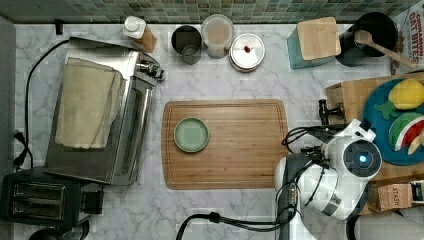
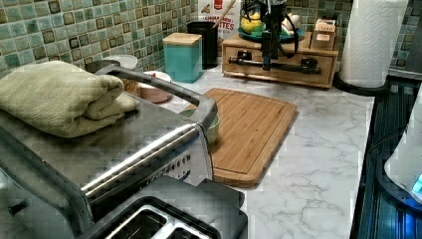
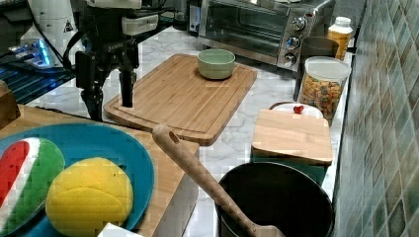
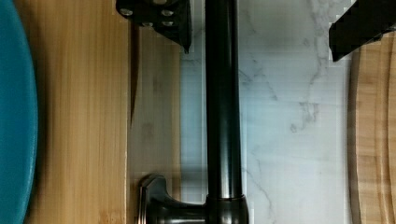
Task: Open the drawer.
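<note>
- The gripper hangs spread, one finger on each side of the black bar handle, pinching nothing.
- The drawer sits near the counter's back edge, in its wooden box.
- Closing off-centre could let the bar slip; pulling could drag the whole box and its blue plate.

A white marble counter carries everything. Directly on it lie a bamboo cutting board at the centre, a steel toaster oven and a black toaster toward the top view's left, and — along the tiled wall — a spice bottle, dark cup, cereal jar, teal canister and black pot. The wooden drawer box stands on the top view's right.
</note>
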Motion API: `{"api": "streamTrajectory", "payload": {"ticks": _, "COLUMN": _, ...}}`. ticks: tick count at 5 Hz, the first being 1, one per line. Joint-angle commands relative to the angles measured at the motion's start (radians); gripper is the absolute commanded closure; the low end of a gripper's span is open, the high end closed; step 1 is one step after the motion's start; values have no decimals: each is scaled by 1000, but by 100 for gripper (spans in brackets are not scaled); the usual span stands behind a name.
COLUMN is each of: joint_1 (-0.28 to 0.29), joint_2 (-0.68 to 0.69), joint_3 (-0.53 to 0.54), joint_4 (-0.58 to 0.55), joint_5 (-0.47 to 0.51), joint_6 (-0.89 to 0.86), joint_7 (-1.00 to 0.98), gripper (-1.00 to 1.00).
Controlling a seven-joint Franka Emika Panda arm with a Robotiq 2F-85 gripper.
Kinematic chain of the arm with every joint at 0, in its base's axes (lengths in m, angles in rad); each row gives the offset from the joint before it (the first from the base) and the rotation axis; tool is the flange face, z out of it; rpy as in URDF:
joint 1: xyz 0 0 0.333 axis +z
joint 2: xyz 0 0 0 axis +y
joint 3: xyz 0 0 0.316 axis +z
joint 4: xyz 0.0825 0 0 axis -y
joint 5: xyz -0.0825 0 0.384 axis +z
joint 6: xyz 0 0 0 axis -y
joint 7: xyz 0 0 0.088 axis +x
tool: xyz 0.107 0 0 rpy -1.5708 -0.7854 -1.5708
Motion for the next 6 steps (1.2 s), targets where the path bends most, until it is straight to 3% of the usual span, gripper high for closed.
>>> {"api": "streamTrajectory", "payload": {"ticks": 1, "joint_1": 4, "joint_2": 38, "joint_3": 5, "joint_4": 4, "joint_5": -25, "joint_6": 120, "joint_7": -12, "gripper": -100}}
{"api": "streamTrajectory", "payload": {"ticks": 2, "joint_1": -7, "joint_2": 106, "joint_3": 3, "joint_4": 24, "joint_5": -37, "joint_6": 184, "joint_7": -40, "gripper": -100}}
{"api": "streamTrajectory", "payload": {"ticks": 4, "joint_1": -18, "joint_2": 145, "joint_3": 45, "joint_4": 25, "joint_5": 52, "joint_6": 148, "joint_7": -61, "gripper": -100}}
{"api": "streamTrajectory", "payload": {"ticks": 6, "joint_1": 8, "joint_2": 110, "joint_3": 34, "joint_4": -7, "joint_5": 14, "joint_6": 158, "joint_7": -21, "gripper": -100}}
